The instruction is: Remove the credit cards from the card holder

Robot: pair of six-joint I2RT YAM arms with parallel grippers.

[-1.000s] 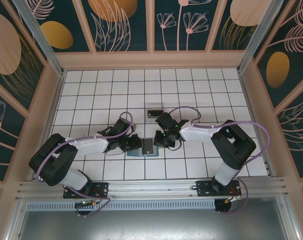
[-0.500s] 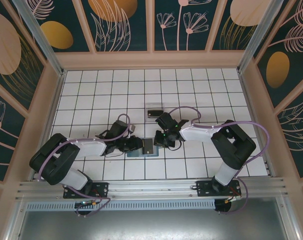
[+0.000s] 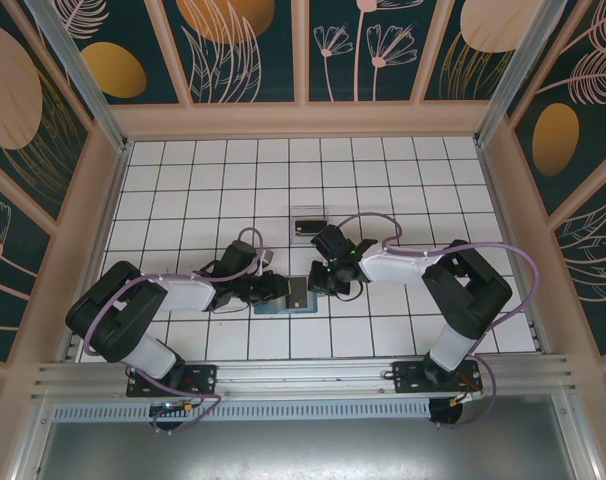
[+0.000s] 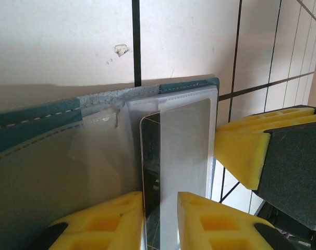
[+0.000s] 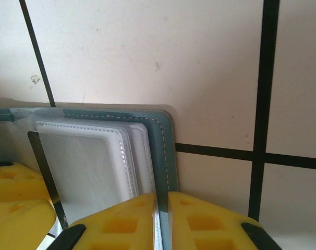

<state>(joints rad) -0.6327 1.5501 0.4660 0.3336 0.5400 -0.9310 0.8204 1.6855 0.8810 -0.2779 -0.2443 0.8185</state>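
The teal card holder point(image 3: 270, 309) lies open on the tiles between both arms. My right gripper point(image 5: 162, 224) is shut on the stitched right edge of the holder's cover point(image 5: 166, 151), beside its clear sleeves point(image 5: 132, 156). A dark glossy credit card point(image 4: 171, 156) sticks out of a sleeve and stands tilted; from above the card point(image 3: 295, 293) shows on the holder. My left gripper point(image 4: 159, 203) is open with a narrow gap. The card's edge runs into that gap and lies against the left fingertip point(image 4: 116, 213). In the top view, the left gripper point(image 3: 276, 290) and right gripper point(image 3: 319, 284) flank the holder.
A small clear box point(image 3: 308, 226) sits about one tile behind the holder. White tiled floor point(image 3: 433, 180) spreads around, bounded by wooden walls. The right gripper's yellow finger point(image 4: 252, 151) is close on the left wrist view's right side.
The left gripper has slid a little to the right, closer onto the card. The right gripper and the holder have stayed put.
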